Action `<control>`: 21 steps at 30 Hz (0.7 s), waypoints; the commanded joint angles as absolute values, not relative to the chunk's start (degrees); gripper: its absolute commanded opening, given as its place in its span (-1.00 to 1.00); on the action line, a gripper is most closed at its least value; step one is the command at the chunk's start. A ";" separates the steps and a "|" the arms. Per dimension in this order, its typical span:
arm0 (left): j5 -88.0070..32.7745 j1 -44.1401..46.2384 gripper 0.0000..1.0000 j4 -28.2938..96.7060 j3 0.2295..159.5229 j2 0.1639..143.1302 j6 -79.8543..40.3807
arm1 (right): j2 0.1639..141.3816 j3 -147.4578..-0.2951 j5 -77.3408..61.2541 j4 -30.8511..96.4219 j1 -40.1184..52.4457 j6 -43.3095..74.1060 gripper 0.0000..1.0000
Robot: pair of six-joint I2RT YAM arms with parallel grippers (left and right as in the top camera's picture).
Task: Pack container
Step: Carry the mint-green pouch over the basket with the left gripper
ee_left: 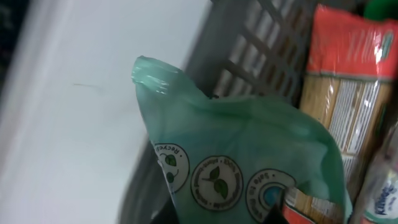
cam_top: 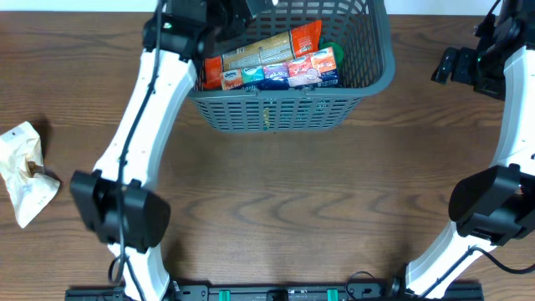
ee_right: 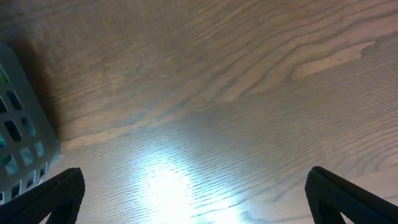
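The container (cam_top: 292,113) sits at the far side of the table (cam_top: 276,209), with its long side running from one arm across to the other. The left hand (cam_top: 230,21) is the near one. It is right over the container's end, so the container lies just under and in front of it. A green bag (ee_left: 249,155) fills the space in front of this hand, close to the container's wall. I cannot see the fingers, so I cannot tell if they grip the bag. Beyond the bag lie a pasta packet (ee_left: 348,62) and a row of tissue packs (cam_top: 276,75), which take up much of the floor. The right hand (ee_right: 199,198) is spread wide and holds nothing, with the container off to its side. A crumpled white bag (cam_top: 25,171) lies well away.
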State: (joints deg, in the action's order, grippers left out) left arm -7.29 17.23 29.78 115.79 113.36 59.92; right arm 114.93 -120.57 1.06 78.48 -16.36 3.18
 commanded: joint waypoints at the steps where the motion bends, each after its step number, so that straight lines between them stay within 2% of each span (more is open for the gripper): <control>1: -6.98 16.75 -0.89 29.89 116.53 118.45 62.76 | 115.48 -120.64 1.04 78.65 -16.03 2.46 0.99; 5: -6.98 16.69 -0.85 29.91 116.53 123.59 62.28 | 115.50 -120.64 1.02 78.72 -16.03 2.09 0.99; 9: -6.74 16.29 -0.58 29.93 116.49 128.33 61.43 | 115.48 -120.64 1.04 79.48 -16.05 1.41 0.98; 18: -6.79 15.92 -0.45 30.76 116.49 130.91 56.21 | 115.48 -120.64 1.06 80.09 -16.05 0.95 0.99; 20: -6.79 15.92 -0.29 30.81 116.49 130.47 54.78 | 115.48 -120.64 1.04 80.09 -16.05 0.47 0.98; 21: -6.79 15.97 -0.11 30.81 116.49 130.19 53.87 | 115.48 -120.64 1.06 80.09 -16.05 0.16 0.98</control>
